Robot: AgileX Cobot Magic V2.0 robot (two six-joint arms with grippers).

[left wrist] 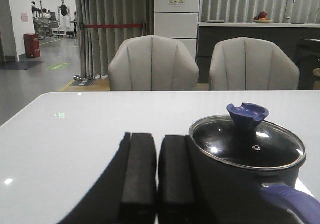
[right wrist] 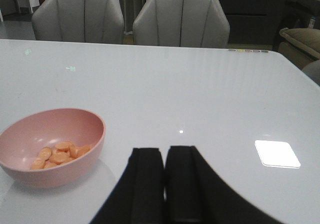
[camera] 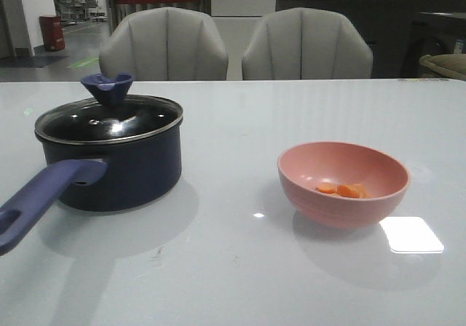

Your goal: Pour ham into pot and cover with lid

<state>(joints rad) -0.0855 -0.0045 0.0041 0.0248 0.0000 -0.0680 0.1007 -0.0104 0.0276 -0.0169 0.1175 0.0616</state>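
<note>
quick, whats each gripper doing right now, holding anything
Left gripper: shut, holding nothing, beside the pot.
Right gripper: shut, holding nothing, beside the pink bowl.

Left end effector (left wrist: 157, 176) and right end effector (right wrist: 165, 184), both closed, empty, low.

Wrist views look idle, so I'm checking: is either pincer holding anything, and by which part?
Nothing is held. The left pincer and right pincer are both shut on nothing.
</note>
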